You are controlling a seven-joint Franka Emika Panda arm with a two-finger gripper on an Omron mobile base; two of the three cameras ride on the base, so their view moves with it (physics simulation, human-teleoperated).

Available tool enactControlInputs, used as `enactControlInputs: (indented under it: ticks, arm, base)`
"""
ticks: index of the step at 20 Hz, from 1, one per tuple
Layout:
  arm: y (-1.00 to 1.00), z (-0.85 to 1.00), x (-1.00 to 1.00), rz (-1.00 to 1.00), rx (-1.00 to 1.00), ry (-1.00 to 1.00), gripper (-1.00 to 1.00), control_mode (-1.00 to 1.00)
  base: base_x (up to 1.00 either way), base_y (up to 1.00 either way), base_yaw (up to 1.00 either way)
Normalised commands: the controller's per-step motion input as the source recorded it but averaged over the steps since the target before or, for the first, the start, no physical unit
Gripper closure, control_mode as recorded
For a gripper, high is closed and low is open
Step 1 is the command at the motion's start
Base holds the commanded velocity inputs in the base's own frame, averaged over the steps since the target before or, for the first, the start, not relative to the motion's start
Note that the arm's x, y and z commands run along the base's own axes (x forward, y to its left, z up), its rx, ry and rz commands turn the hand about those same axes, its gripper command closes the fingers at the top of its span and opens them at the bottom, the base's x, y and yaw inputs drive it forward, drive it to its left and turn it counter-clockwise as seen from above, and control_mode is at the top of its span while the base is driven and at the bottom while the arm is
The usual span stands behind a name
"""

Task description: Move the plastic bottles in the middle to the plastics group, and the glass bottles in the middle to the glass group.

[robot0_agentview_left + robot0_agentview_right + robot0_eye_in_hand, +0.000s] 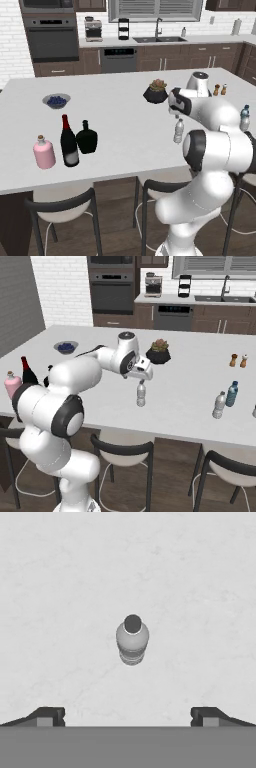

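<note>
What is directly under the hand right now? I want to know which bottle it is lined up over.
Below the open hand a small clear plastic bottle stands upright on bare white counter. Its cap and shoulders show; the near edge of its base shows below them.

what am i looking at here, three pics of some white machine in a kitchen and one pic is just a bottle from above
It is a white robot arm on a rolling base, at a kitchen island. Two pictures come from cameras on the base, behind the arm to its left and right. The third comes from a camera on the hand, looking straight down between the open gripper at a small clear bottle standing upright. Nothing is held.

Also on the island: a wine bottle, a black flask and a pink bottle together, a blue bottle beside another clear one, a bowl, a plant and two shakers.
</note>
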Motion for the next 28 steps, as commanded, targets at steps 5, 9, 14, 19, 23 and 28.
enactControlInputs:
  ticks: [5, 9, 14, 19, 23, 28]
  arm:
    - [0.00, -0.27, 0.12, 0.00, 0.01, -0.06, -1.00, -1.00]
    - [0.00, -0.38, 0.25, 0.00, 0.00, -0.06, -1.00, -1.00]
    - [0.00, -0.12, 0.22, 0.00, 0.00, -0.01, -1.00, -1.00]
    - [-0.07, 0.06, 0.19, 0.00, 0.00, 0.00, -1.00, -1.00]
    - [-0.17, 0.00, 0.00, 0.00, 0.00, 0.00, -1.00, -1.00]
    - [-0.18, 0.00, 0.00, 0.00, 0.00, 0.00, -1.00, -1.00]
  base:
    - [0.00, 0.00, 0.00]
    - [0.00, 0.00, 0.00]
    - [0.00, 0.00, 0.00]
    - [0.00, 0.00, 0.00]
    - [0.00, 0.00, 0.00]
    - [0.00, 0.00, 0.00]
